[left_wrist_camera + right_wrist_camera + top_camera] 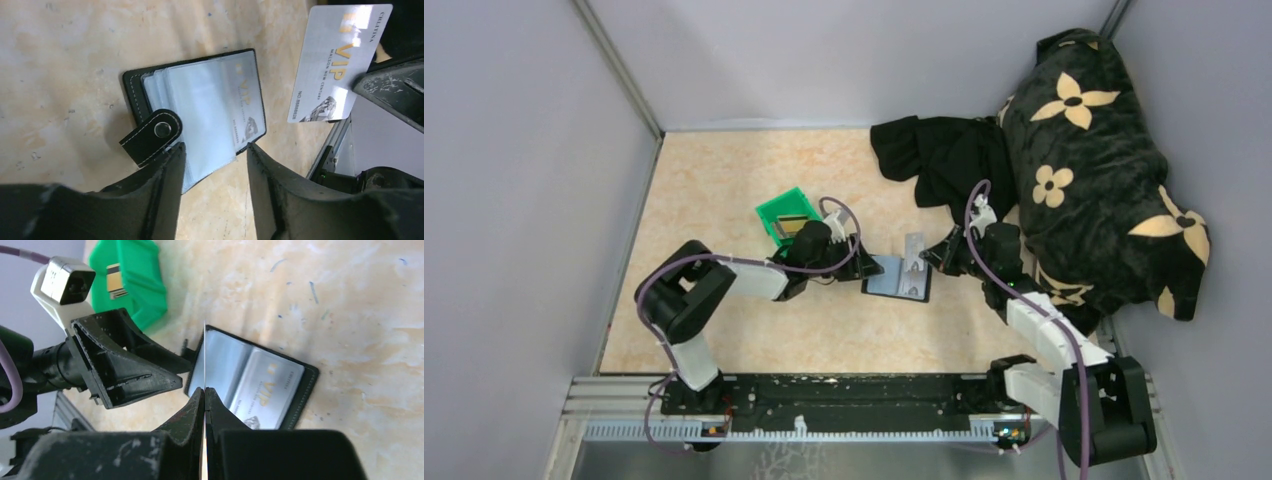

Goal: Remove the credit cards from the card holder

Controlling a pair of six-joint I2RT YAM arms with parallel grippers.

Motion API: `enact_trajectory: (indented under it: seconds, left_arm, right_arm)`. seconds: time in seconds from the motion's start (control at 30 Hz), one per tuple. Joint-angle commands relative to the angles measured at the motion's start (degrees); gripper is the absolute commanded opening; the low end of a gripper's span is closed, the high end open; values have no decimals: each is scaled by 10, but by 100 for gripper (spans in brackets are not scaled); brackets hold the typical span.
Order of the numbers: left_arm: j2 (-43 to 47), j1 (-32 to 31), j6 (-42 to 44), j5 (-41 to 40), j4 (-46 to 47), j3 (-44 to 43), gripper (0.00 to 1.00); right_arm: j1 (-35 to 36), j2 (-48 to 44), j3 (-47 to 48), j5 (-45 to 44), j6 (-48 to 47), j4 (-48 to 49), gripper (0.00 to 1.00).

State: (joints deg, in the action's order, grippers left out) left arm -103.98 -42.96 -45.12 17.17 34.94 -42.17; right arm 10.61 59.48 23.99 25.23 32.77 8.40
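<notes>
Black leather bifold card holder lies open at frame centre on the beige table. At least four cards show. One pale grey-white card, printed "VIP" in gold, is pinched in the right gripper. A second pale VIP card sits sleeved inside, and gold-brown and greyish cards lie in the single green plastic bin. The left gripper stands fingers apart at the holder's edge. Black cloth and a flowered cushion fill the upper right.

There were at least four credit cards and one card holder. One green bin, one black cloth and one flowered cushion appeared.
</notes>
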Motion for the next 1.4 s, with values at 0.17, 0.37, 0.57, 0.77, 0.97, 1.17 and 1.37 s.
enact_trajectory:
  seconds: [0.17, 0.37, 0.57, 0.77, 0.97, 1.17, 1.37]
  left_arm:
    - [143, 11, 50, 5, 11, -28, 97]
    - [146, 42, -15, 89, 161, 2, 99]
    - [132, 41, -9, 109, 155, -3, 99]
    - [111, 42, -36, 159, 265, 13, 84]
    - [97, 69, -48, 289, 359, 5, 81]
    - [37, 79, -142, 393, 482, -18, 73]
    - [21, 80, -172, 404, 518, -24, 69]
  right_arm:
    - [-14, -37, 28, 160, 86, 146, 0]
    - [-14, -39, 25, 203, 156, 241, 0]
    - [-14, -54, 22, 219, 181, 268, 0]
    - [-14, -46, 20, 257, 203, 295, 0]
    - [-14, -47, 17, 324, 207, 307, 0]
    - [-14, -52, 28, 349, 199, 275, 0]
    - [-11, -52, 25, 356, 190, 266, 0]
